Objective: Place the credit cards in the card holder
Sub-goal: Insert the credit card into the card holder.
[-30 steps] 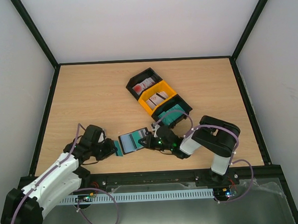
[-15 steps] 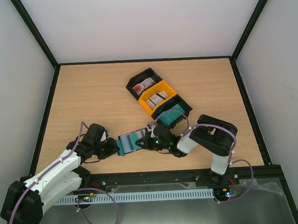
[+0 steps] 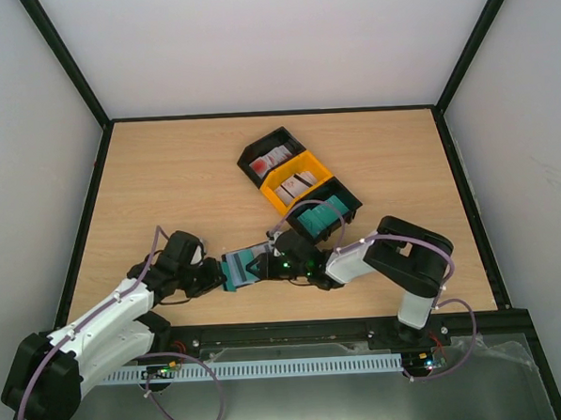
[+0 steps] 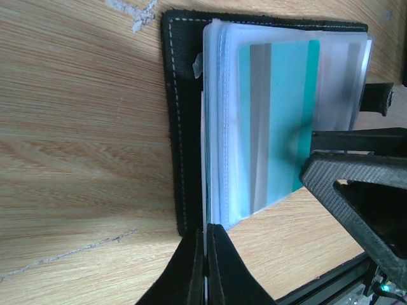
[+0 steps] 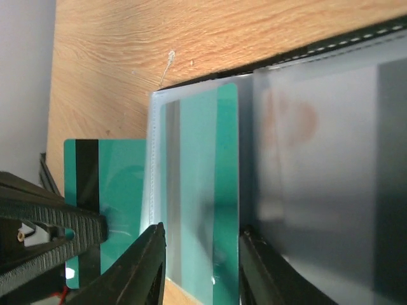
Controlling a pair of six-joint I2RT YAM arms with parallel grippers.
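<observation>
The black card holder [image 3: 238, 269] lies open near the table's front edge, its clear sleeves up. In the left wrist view its stitched black cover [image 4: 175, 127] shows, with a teal credit card [image 4: 280, 114] inside a sleeve. My left gripper [image 4: 208, 254] is shut on a second teal card, edge-on at the holder's side. That held card [image 5: 117, 178] sticks out left of the sleeve in the right wrist view. My right gripper [image 5: 202, 273] is open, its fingers spread over the sleeved teal card [image 5: 197, 178]. From above, the left gripper [image 3: 215, 276] and right gripper [image 3: 267, 264] flank the holder.
Three joined trays stand behind the holder: a black one with red-blotched cards [image 3: 268, 159], a yellow one with pale cards [image 3: 296, 183], and a black one with teal cards [image 3: 323, 212]. The right arm's elbow [image 3: 410, 255] is to the right. The table's front rail is close.
My left gripper has stayed with its teal card at the holder's edge. My right gripper has moved left over the holder's sleeves.
</observation>
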